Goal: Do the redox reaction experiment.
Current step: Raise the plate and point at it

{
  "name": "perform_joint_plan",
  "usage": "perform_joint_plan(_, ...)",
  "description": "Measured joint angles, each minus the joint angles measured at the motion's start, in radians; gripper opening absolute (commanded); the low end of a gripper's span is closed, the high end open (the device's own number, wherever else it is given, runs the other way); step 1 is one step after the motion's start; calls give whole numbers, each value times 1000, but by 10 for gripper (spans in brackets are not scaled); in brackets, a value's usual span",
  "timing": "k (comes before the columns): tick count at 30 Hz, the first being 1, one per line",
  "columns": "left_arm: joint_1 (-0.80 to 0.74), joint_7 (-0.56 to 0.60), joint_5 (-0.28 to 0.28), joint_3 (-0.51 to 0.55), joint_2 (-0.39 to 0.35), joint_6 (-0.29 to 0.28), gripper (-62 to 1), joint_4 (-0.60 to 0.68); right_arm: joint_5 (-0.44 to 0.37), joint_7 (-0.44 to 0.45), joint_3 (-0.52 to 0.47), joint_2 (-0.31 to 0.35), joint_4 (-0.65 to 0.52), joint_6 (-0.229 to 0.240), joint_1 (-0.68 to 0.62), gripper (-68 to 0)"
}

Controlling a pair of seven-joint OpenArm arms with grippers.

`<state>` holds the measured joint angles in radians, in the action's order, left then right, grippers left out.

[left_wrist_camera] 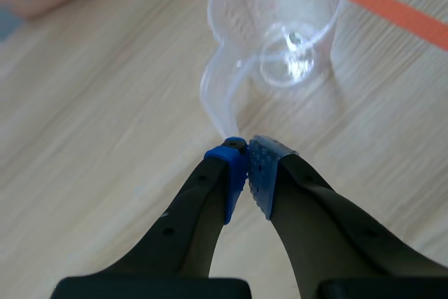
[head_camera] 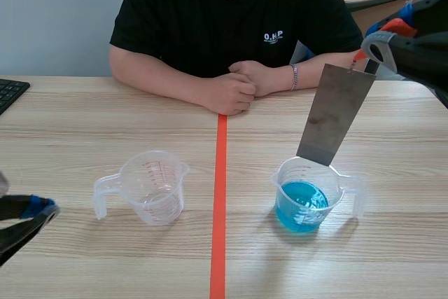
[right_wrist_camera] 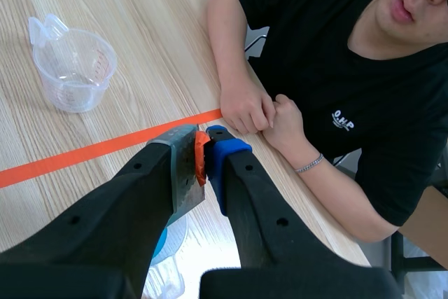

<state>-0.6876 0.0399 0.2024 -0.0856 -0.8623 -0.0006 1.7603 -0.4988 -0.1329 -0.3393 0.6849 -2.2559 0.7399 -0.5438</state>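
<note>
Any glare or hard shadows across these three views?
Scene view: soft shadows under the empty cup and the blue-liquid cup; the metal sheet looks dull. Left wrist view: bright glints in the empty cup's base. Right wrist view: table washed out under the right gripper.

Room lies between clear cup [head_camera: 155,187] and blue-filled cup [head_camera: 306,197]; clasped hands [head_camera: 241,85] block beyond.

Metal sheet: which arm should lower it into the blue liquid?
Right: the right hand holds the metal sheet over the blue-liquid cup; the left hand sits shut beside the clear cup.
</note>
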Motion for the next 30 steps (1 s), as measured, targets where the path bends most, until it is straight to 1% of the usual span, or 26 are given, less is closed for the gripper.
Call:
perform_joint_plan(3, 124, -6, 0, -74, -2, -1, -561, 0, 0, 0, 0, 0, 0, 0, 0, -660)
perform_joint_plan(4, 162, -7, 0, -102, -2, -9, -560, 0, 0, 0, 0, 0, 0, 0, 0, -660)
perform_joint_plan(6, 238, -19, -1, -168, -2, -46, -560, 0, 0, 0, 0, 0, 0, 0, 0, -660)
perform_joint_plan(7, 276, -27, -1, -206, 3, -55, -560, 0, 0, 0, 0, 0, 0, 0, 0, -660)
perform_joint_plan(10, 387, -52, -1, -308, 35, -54, -560, 0, 0, 0, 0, 0, 0, 0, 0, -660)
perform_joint_plan(14, 518, -98, -4, -399, 104, -53, -560, 0, 0, 0, 0, 0, 0, 0, 0, -660)
perform_joint_plan(17, 589, -122, -8, -444, 168, -53, -560, 0, 0, 0, 0, 0, 0, 0, 0, -660)
perform_joint_plan(19, 620, -138, -32, -465, 212, -53, -560, -5, 0, 0, 0, 0, 0, 0, 0, -660)
perform_joint_plan(21, 645, -140, -69, -481, 254, -53, -560, -18, 0, 0, 0, 0, 0, 0, 0, -660)
perform_joint_plan(25, 699, -172, -98, -529, 337, -53, -560, -93, 0, 0, 0, 0, 0, 0, 0, -660)
perform_joint_plan(30, 754, -186, -98, -565, 431, -53, -560, -224, 0, 0, 0, 0, 0, 0, 0, -660)
